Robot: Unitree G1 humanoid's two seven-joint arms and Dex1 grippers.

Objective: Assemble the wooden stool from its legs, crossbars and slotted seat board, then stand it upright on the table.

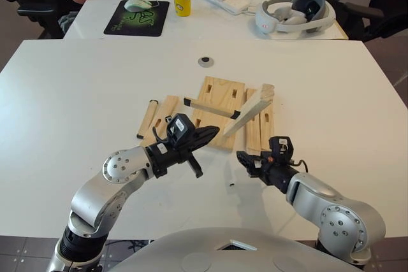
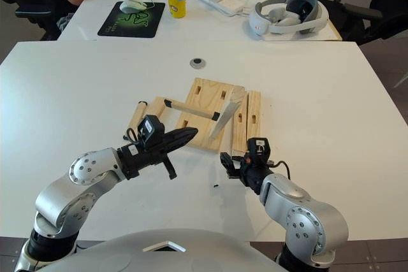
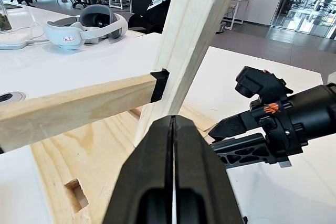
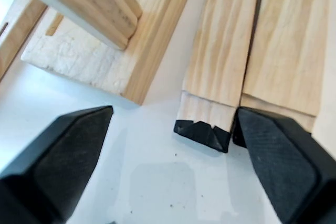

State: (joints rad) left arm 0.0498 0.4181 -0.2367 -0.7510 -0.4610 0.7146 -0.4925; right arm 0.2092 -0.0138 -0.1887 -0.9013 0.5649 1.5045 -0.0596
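Note:
The slotted seat board (image 1: 217, 97) lies flat mid-table. A crossbar (image 1: 210, 107) juts out above it from a leg (image 1: 252, 114) that leans tilted over its right side. Two more flat legs (image 1: 257, 133) lie along the board's right edge. A round dowel (image 1: 148, 118) and a flat piece (image 1: 167, 111) lie to its left. My left gripper (image 1: 211, 134) is shut with nothing in it, its tip at the board's near edge, just before the tilted leg (image 3: 194, 35). My right gripper (image 1: 245, 159) is open, and its fingers (image 4: 58, 150) straddle the black-tipped near end of a flat leg (image 4: 215, 93).
A small grey round disc (image 1: 205, 62) sits set into the table behind the parts. A tiny dark speck (image 1: 231, 185) lies near the front edge. A second table (image 1: 191, 27) behind carries a mouse pad, a bottle and a headset. Bare tabletop (image 1: 76, 93) spreads left and right.

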